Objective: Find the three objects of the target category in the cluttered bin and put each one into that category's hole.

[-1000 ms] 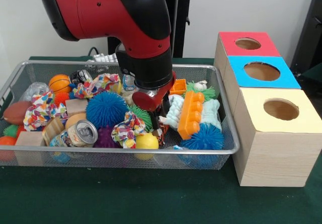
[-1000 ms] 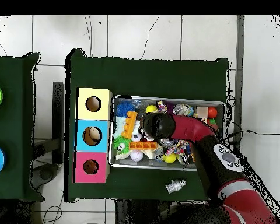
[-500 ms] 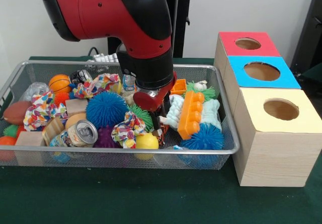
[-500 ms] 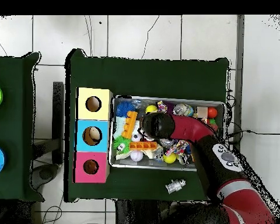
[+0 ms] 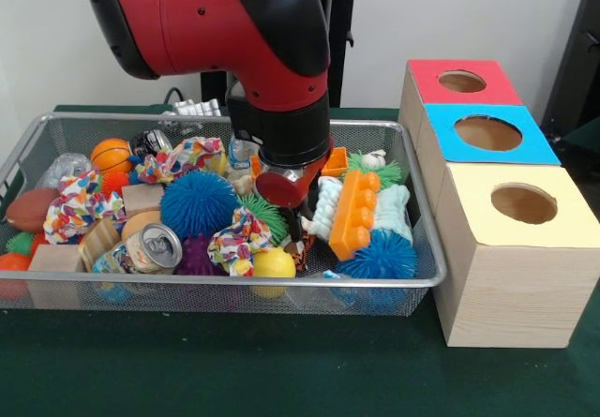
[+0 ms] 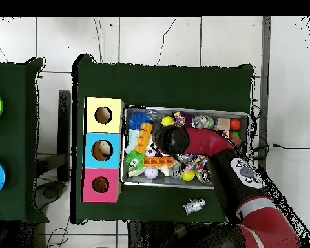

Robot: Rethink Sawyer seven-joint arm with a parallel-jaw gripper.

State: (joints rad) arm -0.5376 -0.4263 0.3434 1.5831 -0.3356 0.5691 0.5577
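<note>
A dark green cloth-covered table (image 5: 234, 370) on a white tiled floor (image 6: 157, 39) carries a silver wire-mesh bin (image 5: 394, 286) of toys. Just beside the bin stand red, blue and yellow-topped wooden boxes (image 5: 511, 248) with round holes. The gripper (image 5: 298, 225) reaches among the toys; whether its jaws are parted I cannot tell.

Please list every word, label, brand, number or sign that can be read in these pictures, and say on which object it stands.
None can be read.
The can in the wire bin has a printed label, too blurred to read.
The three hole boxes bear no writing.
</note>
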